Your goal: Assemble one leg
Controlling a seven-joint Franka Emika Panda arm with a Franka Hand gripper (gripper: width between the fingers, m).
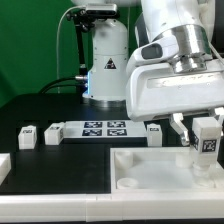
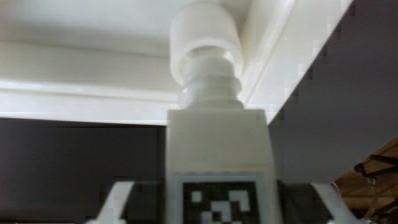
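Wrist view: pincer (image 2: pixel 214 203) clamps the leg (image 2: pixel 217 140); fingers (image 2: pixel 111 206) mostly cropped.

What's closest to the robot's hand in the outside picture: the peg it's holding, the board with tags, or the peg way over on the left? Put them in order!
1. The leg, clamped in the gripper, exterior view's right.
2. The marker board, in the middle.
3. The far-left peg, exterior view's left.

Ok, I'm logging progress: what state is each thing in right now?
gripper: shut on the leg.
leg: held upright over the panel's corner; seating unclear.
panel: flat on the table.
other legs: loose on the table, untouched.
marker board: flat on the table.
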